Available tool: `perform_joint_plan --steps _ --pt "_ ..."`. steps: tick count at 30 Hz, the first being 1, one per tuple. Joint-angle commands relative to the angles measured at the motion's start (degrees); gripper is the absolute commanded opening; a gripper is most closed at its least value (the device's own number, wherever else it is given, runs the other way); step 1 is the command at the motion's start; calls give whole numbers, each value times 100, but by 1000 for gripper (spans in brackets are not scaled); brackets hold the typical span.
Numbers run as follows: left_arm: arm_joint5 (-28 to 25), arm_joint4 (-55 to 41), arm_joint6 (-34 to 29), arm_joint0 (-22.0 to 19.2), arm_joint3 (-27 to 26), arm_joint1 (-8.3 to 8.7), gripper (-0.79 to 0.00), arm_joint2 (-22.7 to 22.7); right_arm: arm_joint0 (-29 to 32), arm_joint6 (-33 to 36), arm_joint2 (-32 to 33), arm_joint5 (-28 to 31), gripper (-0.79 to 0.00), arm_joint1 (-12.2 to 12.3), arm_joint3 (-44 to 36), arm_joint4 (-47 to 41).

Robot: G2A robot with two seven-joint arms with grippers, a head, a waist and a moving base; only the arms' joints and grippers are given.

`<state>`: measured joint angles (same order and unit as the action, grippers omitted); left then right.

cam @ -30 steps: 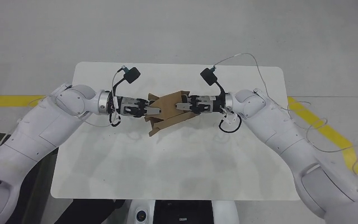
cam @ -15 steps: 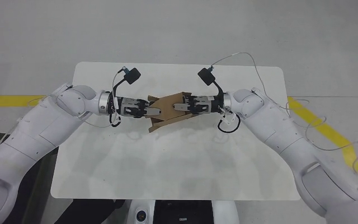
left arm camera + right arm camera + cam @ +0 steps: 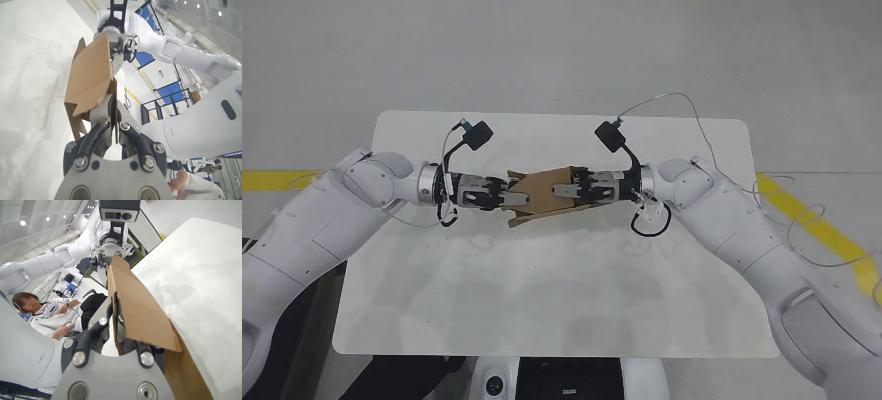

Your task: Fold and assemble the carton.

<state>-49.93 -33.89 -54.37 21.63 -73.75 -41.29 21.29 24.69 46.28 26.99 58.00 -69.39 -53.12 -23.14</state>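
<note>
A brown cardboard carton (image 3: pixel 546 195) hangs between my two arms above the middle of the white table (image 3: pixel 562 300), its panels standing partly open. My left gripper (image 3: pixel 514 199) is shut on the carton's left end; the left wrist view has a thin cardboard edge (image 3: pixel 115 113) pinched between the fingers at that gripper (image 3: pixel 113 106). My right gripper (image 3: pixel 567 190) is shut on the opposite end, with a cardboard wall (image 3: pixel 140 311) clamped at the gripper (image 3: pixel 115 311). The two grippers face each other, close together.
The table top (image 3: pixel 562 300) lies open on all sides of the carton. Cables (image 3: pixel 682 105) loop from the right arm over the far right part of the table. Yellow floor tape (image 3: pixel 802 215) runs beside the right edge.
The two grippers have drawn slightly closer together. The carton has turned: its lower-left flap, which hung toward the table's front, has swung up in line with the grippers.
</note>
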Motion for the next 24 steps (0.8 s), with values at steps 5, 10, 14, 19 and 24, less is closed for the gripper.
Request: perform_joint_plan --steps 5,10,14,19,24 --pt "24 -238 -23 -50 35 8 0 -16 70 -12 197 0 -785 -10 39 65" --pt "75 -453 -74 -64 -3 18 0 -3 156 -220 405 0 -785 -43 33 346" --pt "89 -589 -88 -67 -56 42 0 41 195 -483 517 0 -785 -90 42 655" --pt "144 -868 -144 -47 -135 86 0 136 211 -753 581 0 -785 -163 110 1021" --pt "273 -1046 -273 -16 -319 155 0 253 219 -1107 638 -88 -785 -245 248 1360"
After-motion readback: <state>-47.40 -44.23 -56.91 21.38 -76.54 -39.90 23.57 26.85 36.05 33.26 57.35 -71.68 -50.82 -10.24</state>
